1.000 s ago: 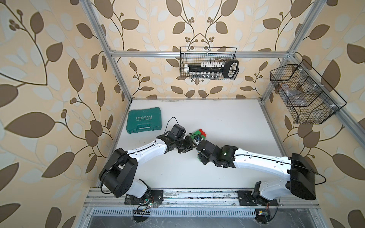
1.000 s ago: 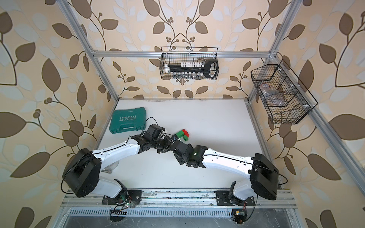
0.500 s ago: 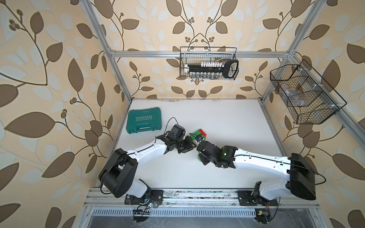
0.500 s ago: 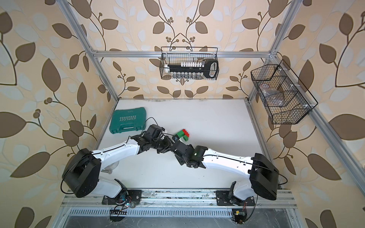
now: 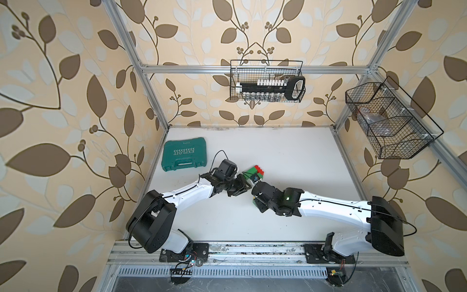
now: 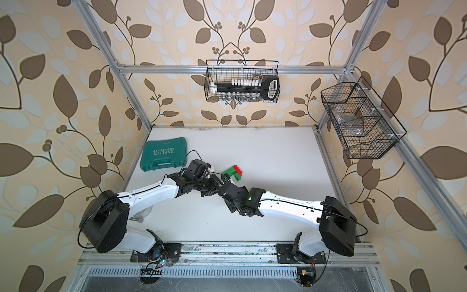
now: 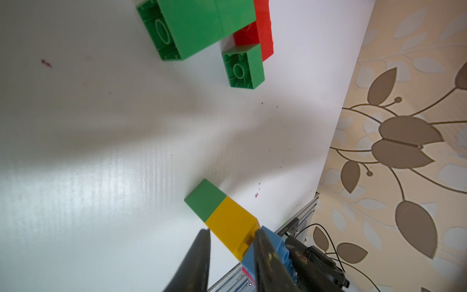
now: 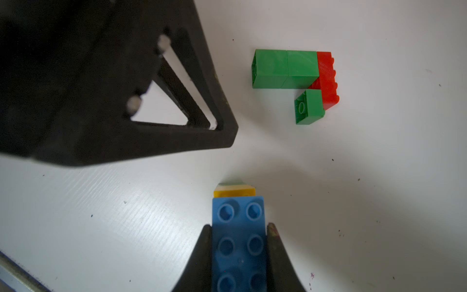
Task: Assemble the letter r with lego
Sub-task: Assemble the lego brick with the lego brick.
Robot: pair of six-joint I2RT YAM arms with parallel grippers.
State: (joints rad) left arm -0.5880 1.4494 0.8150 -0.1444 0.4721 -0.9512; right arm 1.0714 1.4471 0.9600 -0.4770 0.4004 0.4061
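**Clerk:** Any legible markings?

**Inspector:** One. The teal tool case (image 5: 184,158) carries "EXPLOIT" in white on its lid, under a row of small marks. It reads upside down in both top views. Finer print near the lid's edge is too small to read.

**Clerk:** Surface and enclosure?

**Inspector:** The table (image 5: 290,156) is white and faintly ribbed, with dark specks and a few purple marks. Beige wallpaper (image 5: 75,106) with brown leaves covers three sides, behind an aluminium frame (image 5: 252,68). A wire basket (image 5: 233,75) on the back wall holds a black rack of white pieces. A second wire basket (image 5: 394,149) on the robot's right wall holds something clear that I cannot identify.

**Clerk:** The lego?

**Inspector:** Two lots.
- **On the table:** a joined cluster (image 5: 254,171) lies on its side just beyond the grippers, to the right of the case. It is two green bricks (image 8: 285,69) end to end. A red brick (image 8: 327,75) runs across one end with its studs facing outward, and a smaller green brick (image 8: 309,107) touches the red.
- **In the gripper:** an oblong blue brick (image 8: 238,242) has a yellow brick (image 7: 231,225) and a third green brick (image 7: 204,198) stacked beneath its far end.

**Clerk:** Grippers?

**Inspector:** The right gripper (image 8: 239,226) pinches the blue brick by its long sides. The left gripper (image 7: 231,230) has its jaws partly spread. Its own wrist view shows the yellow brick between the fingertips, but the right wrist view shows bare table between that gripper and the stack. Contact is not confirmed.
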